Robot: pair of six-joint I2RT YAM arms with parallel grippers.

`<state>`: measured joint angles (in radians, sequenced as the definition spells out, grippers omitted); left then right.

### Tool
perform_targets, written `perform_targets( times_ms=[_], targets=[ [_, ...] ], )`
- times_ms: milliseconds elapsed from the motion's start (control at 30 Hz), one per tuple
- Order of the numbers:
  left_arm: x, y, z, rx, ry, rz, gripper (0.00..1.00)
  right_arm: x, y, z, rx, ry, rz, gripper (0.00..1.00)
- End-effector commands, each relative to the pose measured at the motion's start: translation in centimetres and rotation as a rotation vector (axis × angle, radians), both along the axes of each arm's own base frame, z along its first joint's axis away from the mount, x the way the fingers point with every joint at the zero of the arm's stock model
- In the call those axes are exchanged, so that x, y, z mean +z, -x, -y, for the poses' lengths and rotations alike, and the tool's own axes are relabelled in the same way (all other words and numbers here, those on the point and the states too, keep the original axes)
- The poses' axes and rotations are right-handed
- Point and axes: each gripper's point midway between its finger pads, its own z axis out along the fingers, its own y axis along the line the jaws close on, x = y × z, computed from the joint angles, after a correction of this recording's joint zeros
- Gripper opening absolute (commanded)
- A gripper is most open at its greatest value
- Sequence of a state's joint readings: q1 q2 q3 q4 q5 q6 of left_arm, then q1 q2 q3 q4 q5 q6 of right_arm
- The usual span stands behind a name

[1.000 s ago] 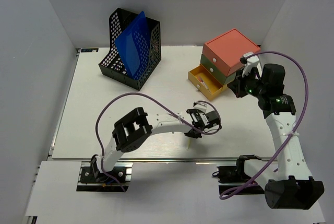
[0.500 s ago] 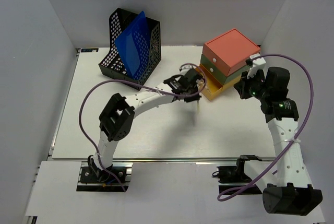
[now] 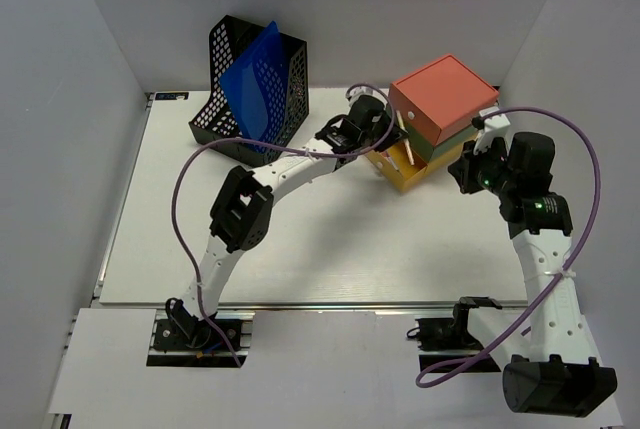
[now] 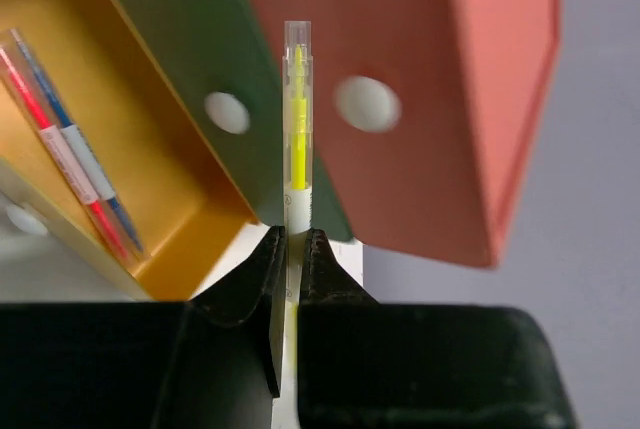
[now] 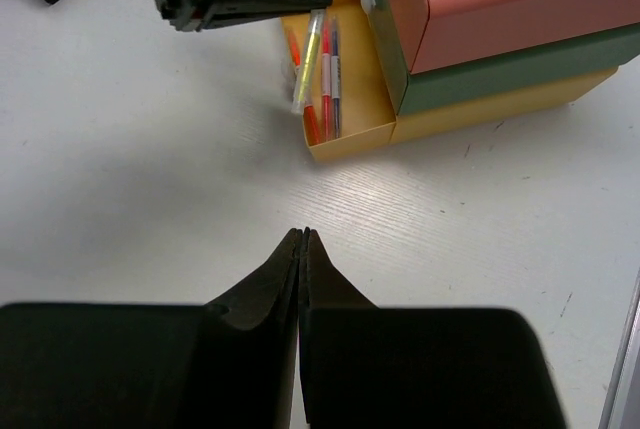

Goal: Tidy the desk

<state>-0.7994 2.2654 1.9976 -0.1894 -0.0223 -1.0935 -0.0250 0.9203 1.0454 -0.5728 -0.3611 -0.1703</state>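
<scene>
Looking down from the top camera, you have the desk (image 3: 200,229), a white matte slab with a metal rail along its near edge, boxed in by pale grey walls (image 3: 80,69) on three sides. Its long axis runs left to right across this view, and its short sides point away from the arm bases. At the far left stands a black mesh file holder (image 3: 285,109) with a blue folder (image 3: 255,79) leaning in it. At the far right sits a drawer stack: salmon drawer (image 3: 440,94) on top, green drawer (image 3: 440,147) beneath, yellow drawer (image 3: 400,174) pulled out at the bottom. Your left gripper (image 3: 388,132) reaches right up to that stack, pinching a highlighter (image 3: 401,125). Your right gripper (image 3: 463,171) hovers just beside the stack's right end.

Over to the left wrist. The fingers (image 4: 250,289) clamp the highlighter (image 4: 297,149), which has a yellow body and a clear cap. It points straight up the frame at the seam between the green and salmon fronts. The yellow drawer (image 4: 170,199) lies open at left, with a red pen (image 4: 50,119) and a blue pen (image 4: 85,149) inside.

Right wrist now. Your own fingertips (image 5: 290,259) are pressed together with nothing between them, above bare desk (image 5: 130,149) with a faint ribbed grain. Ahead, the highlighter (image 5: 310,54) slants over the open yellow drawer's left wall. You cannot tell whether it touches.
</scene>
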Motion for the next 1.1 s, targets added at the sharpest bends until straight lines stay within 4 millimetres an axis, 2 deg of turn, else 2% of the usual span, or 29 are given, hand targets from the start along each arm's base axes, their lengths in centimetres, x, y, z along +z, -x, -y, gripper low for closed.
perform_targets(
  times_ms=[0,233,300,333,367,467,600,700,767,800,833,867,900,933,1000,1033,1067],
  targets=[
    [1.4,-1.0,0.5,0.028,0.103,-0.004,0.00,1.1,0.1,0.3,-0.023,0.000,0.041,0.00],
    [-0.6,-1.9,-0.4,0.093,0.099,-0.030,0.00,0.7,0.5,0.4,-0.023,0.002,0.043,0.00],
    [-1.3,-2.0,-0.5,0.102,0.085,-0.037,0.03,0.7,0.4,0.3,-0.020,0.001,0.043,0.00],
    [-1.5,-2.1,-0.6,0.105,0.080,-0.041,0.07,0.6,0.4,0.3,-0.020,0.001,0.040,0.00],
    [-1.9,-2.0,-0.6,0.104,0.076,-0.045,0.19,0.6,0.4,0.3,-0.020,0.001,0.036,0.00],
    [-2.6,-1.8,-0.7,0.099,0.068,-0.055,0.40,0.7,0.5,0.4,-0.018,0.006,0.042,0.00],
    [-3.0,-2.0,-1.1,0.101,0.067,-0.063,0.51,0.7,0.5,0.3,-0.010,0.011,0.036,0.00],
    [-2.5,-2.3,-1.6,0.109,0.073,-0.056,0.52,0.7,0.7,0.1,0.004,0.010,0.031,0.00],
    [-1.8,-2.3,-1.6,0.103,0.083,-0.040,0.52,0.4,1.0,-0.4,0.052,0.011,0.019,0.00],
    [-0.6,-2.2,-1.6,0.096,0.094,-0.017,0.50,0.3,1.2,-0.8,0.081,0.013,0.017,0.00],
    [0.5,-2.1,-1.6,0.083,0.104,0.002,0.44,0.2,1.8,-1.8,0.178,0.022,0.027,0.00],
    [1.1,-2.4,-2.0,0.078,0.100,0.023,0.38,0.0,2.2,-2.5,0.247,0.026,0.023,0.06],
    [3.2,-2.0,-2.3,0.053,0.101,0.077,0.32,-0.9,3.3,-3.2,0.316,0.026,-0.018,0.17],
    [3.4,-1.6,-2.5,0.035,0.086,0.096,0.20,-1.0,4.3,-4.4,0.418,0.000,-0.016,0.21],
    [4.6,-0.3,-2.9,-0.036,0.054,0.156,0.11,-1.5,5.1,-5.1,0.554,0.043,0.015,0.34],
    [4.9,1.1,-4.0,-0.058,0.031,0.164,0.08,-1.7,6.2,-5.8,0.624,0.023,0.003,0.36],
    [6.0,1.9,-4.3,-0.084,0.043,0.208,0.01,-2.1,6.3,-6.0,0.696,0.070,0.050,0.37]
  ],
)
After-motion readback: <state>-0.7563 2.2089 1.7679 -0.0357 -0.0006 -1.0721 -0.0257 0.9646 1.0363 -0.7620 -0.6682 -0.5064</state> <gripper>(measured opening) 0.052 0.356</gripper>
